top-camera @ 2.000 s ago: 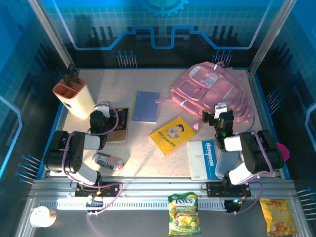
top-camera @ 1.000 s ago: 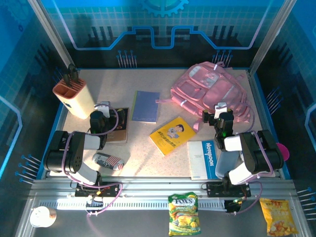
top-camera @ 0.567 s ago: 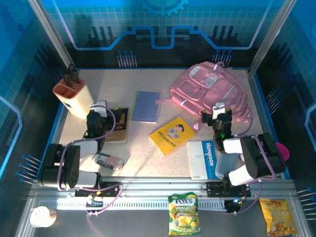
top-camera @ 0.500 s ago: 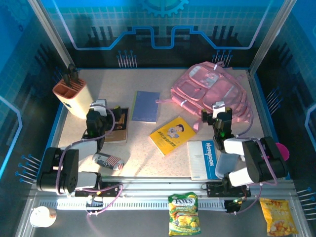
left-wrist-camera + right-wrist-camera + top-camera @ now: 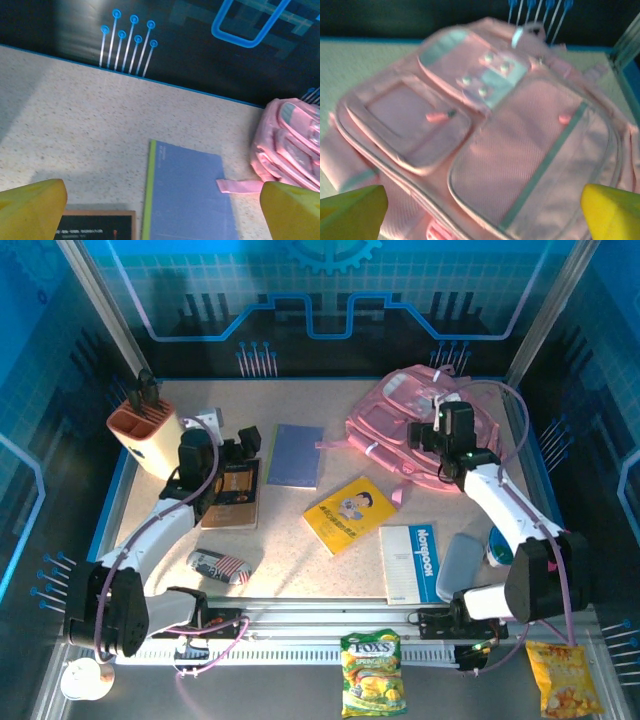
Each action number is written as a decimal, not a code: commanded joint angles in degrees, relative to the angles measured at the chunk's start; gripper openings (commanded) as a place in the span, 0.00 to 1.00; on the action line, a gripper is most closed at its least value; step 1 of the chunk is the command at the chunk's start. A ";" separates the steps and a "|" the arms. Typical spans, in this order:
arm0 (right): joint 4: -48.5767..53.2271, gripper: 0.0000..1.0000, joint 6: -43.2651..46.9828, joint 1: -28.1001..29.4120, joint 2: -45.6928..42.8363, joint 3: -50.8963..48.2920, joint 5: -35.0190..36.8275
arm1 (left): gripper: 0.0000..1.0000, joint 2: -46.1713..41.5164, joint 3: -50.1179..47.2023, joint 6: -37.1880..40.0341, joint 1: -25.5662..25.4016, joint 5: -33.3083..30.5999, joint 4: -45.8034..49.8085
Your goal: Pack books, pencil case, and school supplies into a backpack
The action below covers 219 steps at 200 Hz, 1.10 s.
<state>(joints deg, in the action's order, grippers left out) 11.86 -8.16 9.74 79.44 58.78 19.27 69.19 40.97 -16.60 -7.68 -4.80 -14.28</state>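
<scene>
Since earlier we stretch both arms far, left gripper (image 5: 160,210) and right gripper (image 5: 480,210) gaping empty, the right above the large pink fabric backpack (image 5: 395,420), floppy and best pinched by its zipper tab (image 5: 440,116).

4 books (blue-purple (image 5: 296,455), yellow (image 5: 350,513), white w/ blue band (image 5: 410,562), dark brown (image 5: 232,497)), 1 pencil case (image 5: 218,566), 1 pink backpack (image 5: 385,420), 1 beige holder (image 5: 150,440), 2 snack bags (green (image 5: 372,672), orange (image 5: 564,678))

Books (image 5: 349,513) and backpack (image 5: 385,422) on speckled table (image 5: 290,400)
</scene>
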 commanded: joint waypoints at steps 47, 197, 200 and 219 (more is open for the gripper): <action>21.89 0.94 2.65 -3.09 6.47 3.71 4.68 | 0.99 0.02 0.62 -1.16 -0.21 6.90 5.72; 25.92 0.49 41.95 -4.04 23.29 17.10 5.35 | 0.99 3.80 3.14 0.18 -0.23 10.07 7.82; 25.72 0.49 42.32 -4.10 23.48 17.07 5.41 | 0.99 3.84 3.15 0.21 -0.23 10.07 7.91; 24.29 0.49 43.69 -4.19 24.71 16.61 6.04 | 0.99 4.10 3.41 0.08 -0.23 10.08 8.30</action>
<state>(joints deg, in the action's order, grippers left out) 35.48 30.74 6.63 102.17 74.37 25.06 72.51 41.98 -16.80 -7.68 3.99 -7.07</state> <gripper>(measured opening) 0.491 0.992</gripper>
